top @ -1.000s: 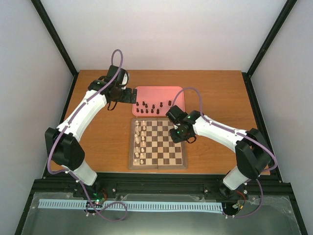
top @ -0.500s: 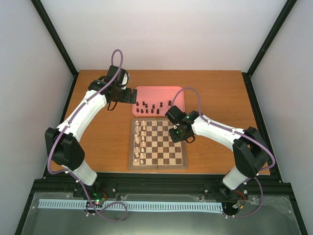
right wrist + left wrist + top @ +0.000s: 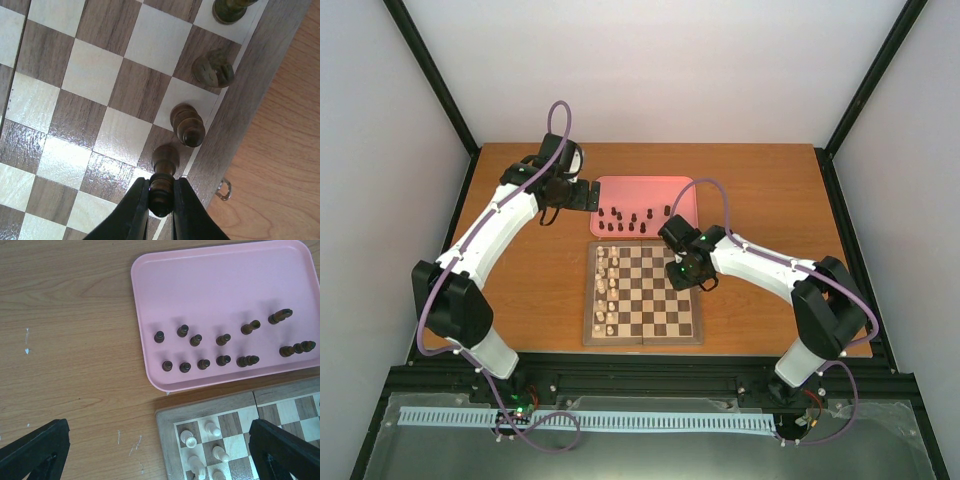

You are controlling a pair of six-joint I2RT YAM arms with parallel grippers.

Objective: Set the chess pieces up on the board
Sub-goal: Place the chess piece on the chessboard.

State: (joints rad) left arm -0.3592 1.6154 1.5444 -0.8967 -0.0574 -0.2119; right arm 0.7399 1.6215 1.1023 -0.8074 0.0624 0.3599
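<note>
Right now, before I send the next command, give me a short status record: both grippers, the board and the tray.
left gripper: open, empty, above the table beside the pink tray
right gripper: shut on a dark piece at the right edge of the board
placed dark pieces: three along that edge
waiting dark pieces: a dozen or so on the tray
white pieces: lined up on the board's left side

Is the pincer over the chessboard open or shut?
Shut. The right pincer pinches a dark chess piece between its fingers, above the board.
</note>
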